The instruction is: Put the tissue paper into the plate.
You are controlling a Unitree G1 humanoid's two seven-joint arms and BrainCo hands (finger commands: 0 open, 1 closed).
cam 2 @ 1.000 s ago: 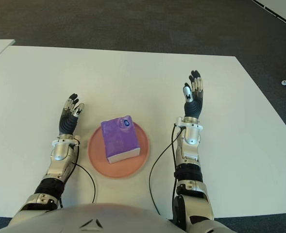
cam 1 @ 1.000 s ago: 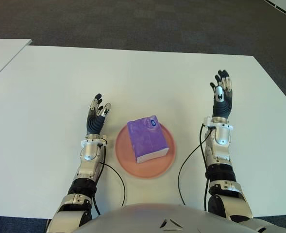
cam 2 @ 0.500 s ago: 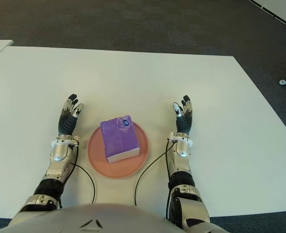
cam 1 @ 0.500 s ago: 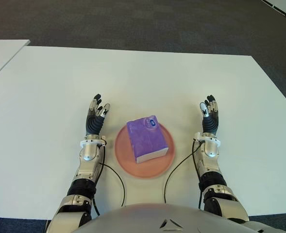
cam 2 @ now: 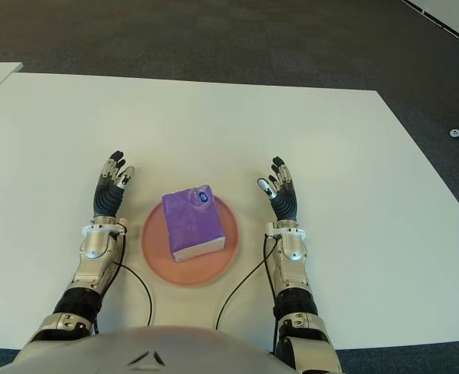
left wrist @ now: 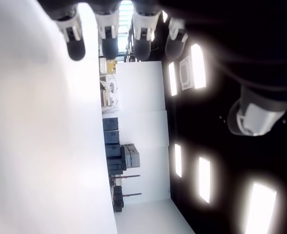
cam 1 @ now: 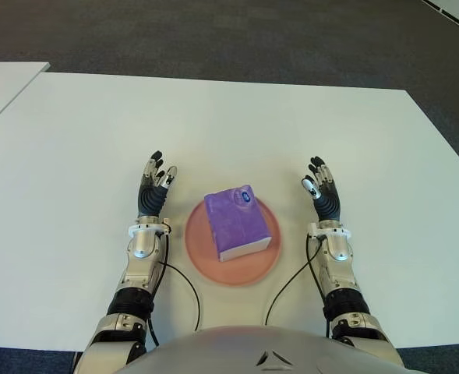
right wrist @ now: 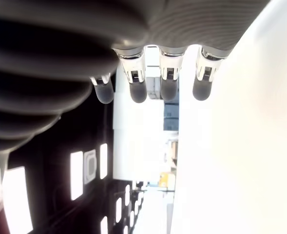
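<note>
Tissue pack (cam 1: 237, 221), purple wrapper, one small blue mark near its far end: lay flat inside the plate (cam 1: 195, 241), slightly askew, its white lower edge facing the robot. Plate, round, pinkish-orange: stood on the white table (cam 1: 237, 125) directly before the robot's body, its centre covered by the pack, only the rim and a crescent of the base visible. Left hand (cam 1: 154, 192): showed just left of the plate, fingers extended and slightly spread, holding nothing; contact with the table could not be judged. Right hand (cam 1: 323, 197): showed to the right of the plate, a little apart from it, fingers likewise straight and empty. Black cables ran from both forearms toward the torso, their ends hidden under it. Wrist views gave fingertips, the white table top, the room and ceiling lights; neither showed pack or plate.
</note>
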